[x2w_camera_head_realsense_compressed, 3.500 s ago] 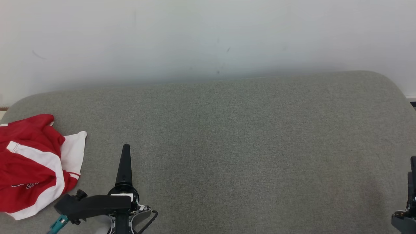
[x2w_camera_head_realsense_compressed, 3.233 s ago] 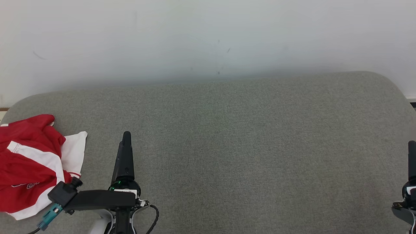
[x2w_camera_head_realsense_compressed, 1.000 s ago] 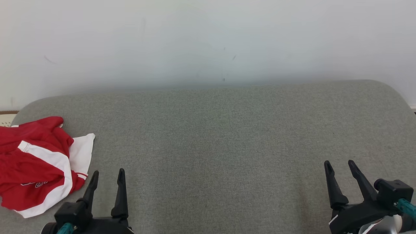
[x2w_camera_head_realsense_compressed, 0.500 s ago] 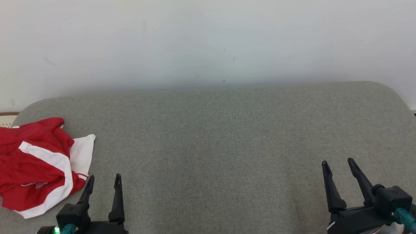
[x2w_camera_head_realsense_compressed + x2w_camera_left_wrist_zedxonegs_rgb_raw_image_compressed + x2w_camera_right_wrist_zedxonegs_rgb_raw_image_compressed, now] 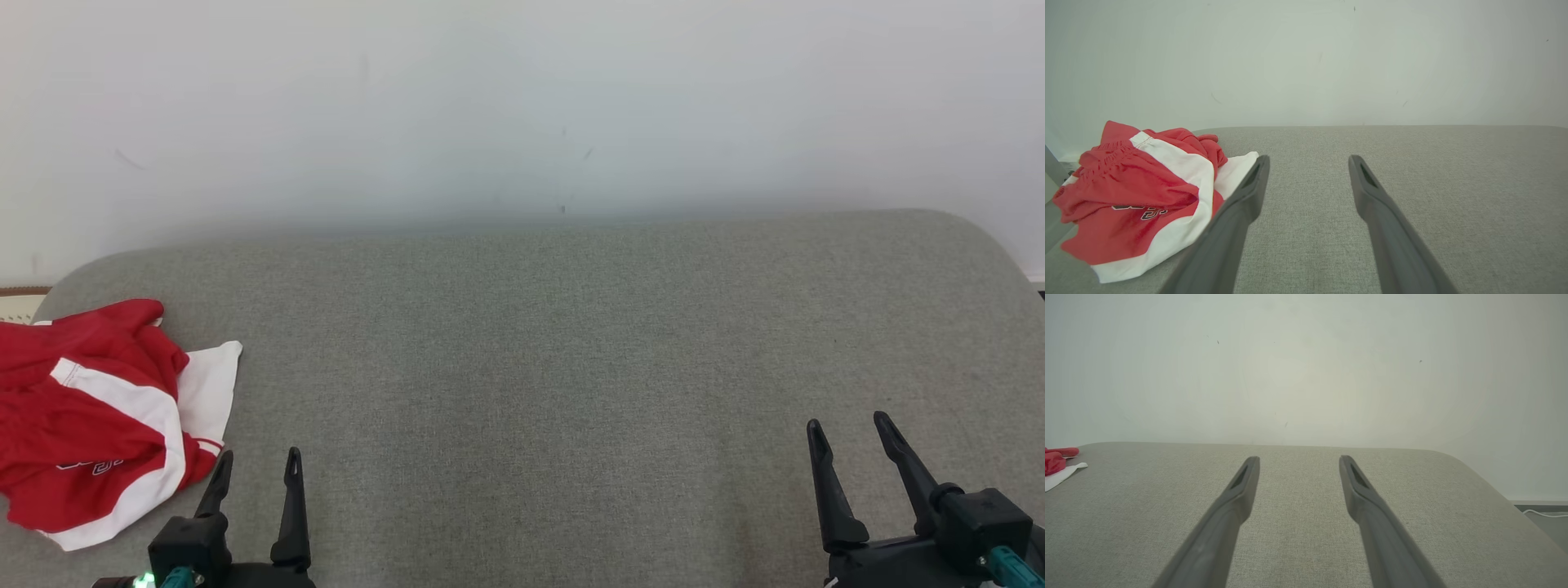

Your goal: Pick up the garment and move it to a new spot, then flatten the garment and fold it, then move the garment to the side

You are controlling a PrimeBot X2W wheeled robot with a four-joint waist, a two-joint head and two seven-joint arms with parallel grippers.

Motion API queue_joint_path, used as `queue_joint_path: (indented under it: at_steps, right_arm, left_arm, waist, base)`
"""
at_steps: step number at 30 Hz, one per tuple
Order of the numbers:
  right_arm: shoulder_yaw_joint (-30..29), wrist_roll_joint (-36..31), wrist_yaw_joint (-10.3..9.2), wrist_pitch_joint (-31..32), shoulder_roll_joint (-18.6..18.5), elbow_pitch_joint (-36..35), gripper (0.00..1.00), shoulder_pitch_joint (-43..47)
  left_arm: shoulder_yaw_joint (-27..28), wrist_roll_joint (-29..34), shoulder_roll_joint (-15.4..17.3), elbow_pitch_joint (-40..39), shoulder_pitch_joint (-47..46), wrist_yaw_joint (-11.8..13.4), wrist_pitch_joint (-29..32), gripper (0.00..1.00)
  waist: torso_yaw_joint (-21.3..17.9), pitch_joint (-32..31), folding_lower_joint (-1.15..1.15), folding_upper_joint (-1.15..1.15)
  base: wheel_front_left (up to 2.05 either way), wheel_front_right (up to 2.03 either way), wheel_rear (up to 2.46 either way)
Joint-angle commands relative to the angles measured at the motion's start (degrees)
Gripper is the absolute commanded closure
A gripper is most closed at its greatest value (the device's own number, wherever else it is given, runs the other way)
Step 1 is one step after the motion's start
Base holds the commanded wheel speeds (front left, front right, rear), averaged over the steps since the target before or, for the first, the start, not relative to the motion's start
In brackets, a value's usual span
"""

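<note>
Red-and-white shorts (image 5: 90, 425) lie crumpled at the left end of the grey fabric cushion (image 5: 555, 343), untouched. The left gripper (image 5: 260, 453) hovers over the cushion's near edge toward that end, jaws wide apart and empty. The right gripper (image 5: 847, 421), over the cushion's near right corner, is likewise spread and holds nothing.

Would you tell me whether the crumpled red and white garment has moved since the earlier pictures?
No. The garment still lies at the left end of the grey fabric cushion; the camera shifted.
</note>
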Motion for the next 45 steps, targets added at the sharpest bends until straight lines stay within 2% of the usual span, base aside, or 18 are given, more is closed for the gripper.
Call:
queue_joint_path:
  at_steps: [1,23,36,38,45]
  right_arm:
    - [-0.1,0.3,0.04,0.2,0.1,-0.1,0.0,0.5]
    - [-0.4,1.5,0.04,0.5,0.1,0.1,0.0,0.7]
    - [1.2,2.0,0.04,0.7,-0.2,-0.5,0.0,0.2]
    - [1.9,2.2,0.04,0.6,-0.1,-0.3,0.0,0.2]
    - [3.8,2.4,0.04,0.5,0.0,0.2,0.0,-0.8]
  left_arm:
    - [0.1,-0.2,0.3,0.1,0.5,0.1,0.0,0.0]
    - [-0.4,-1.6,0.6,1.1,0.0,0.7,-0.1,0.0]
    - [-1.1,-2.2,0.1,1.5,-1.3,1.6,-1.0,0.0]
    - [-1.1,-2.4,0.1,1.3,-1.1,1.8,-0.9,0.0]
    - [-0.2,-3.0,0.6,0.8,-0.4,2.2,-1.1,0.0]
  waist:
    - [0.0,0.0,0.0,0.0]
    - [0.8,-0.1,0.0,0.0]
    - [10.0,0.4,0.0,0.0]
    - [13.1,0.5,0.0,0.0]
    - [19.1,0.5,0.0,0.0]
  base:
    - [0.0,0.0,0.0]
    - [0.0,0.0,0.0]
    - [0.0,0.0,0.0]
    - [0.0,0.0,0.0]
    - [0.0,0.0,0.0]
